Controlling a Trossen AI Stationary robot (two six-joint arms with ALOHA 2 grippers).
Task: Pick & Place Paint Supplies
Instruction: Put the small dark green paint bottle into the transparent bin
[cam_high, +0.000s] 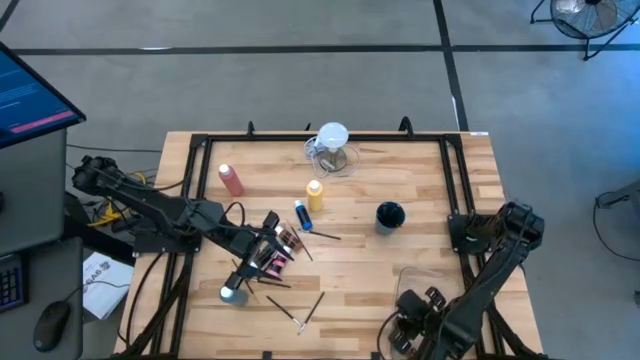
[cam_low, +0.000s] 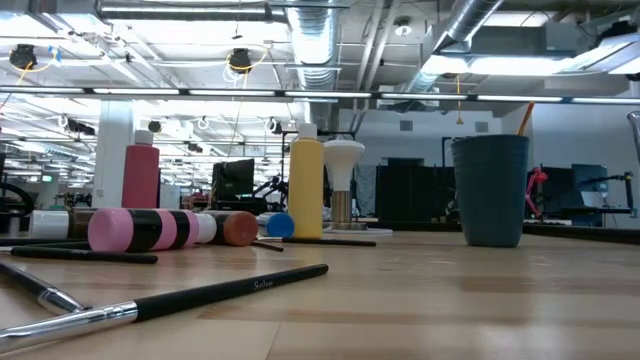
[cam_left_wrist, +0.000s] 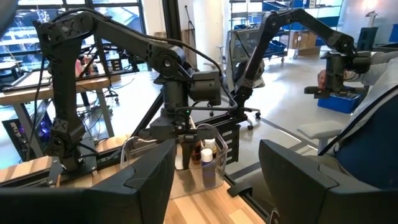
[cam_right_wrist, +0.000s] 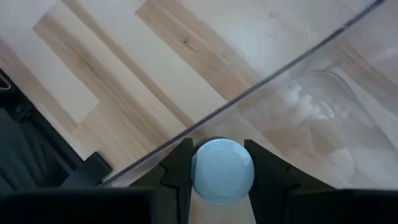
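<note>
- The right gripper (cam_right_wrist: 222, 177), at the bench's (cam_high: 400, 260) near right edge, is pinching a small pale-blue-capped paint bottle (cam_right_wrist: 222, 171) over a clear tub (cam_right_wrist: 311, 118).
- The bottle is looking light, rigid and slick; gripping the cap sides suits.
- The bottle's body is hiding below its cap.
- The left gripper (cam_high: 268, 250) is hovering spread over the bottles lying at near left.

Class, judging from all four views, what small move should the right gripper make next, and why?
Probably lower and release. The right gripper is shut on a pale blue-capped bottle above the clear bin at the table's near right, so easing down over it before opening seems sensible.
</note>
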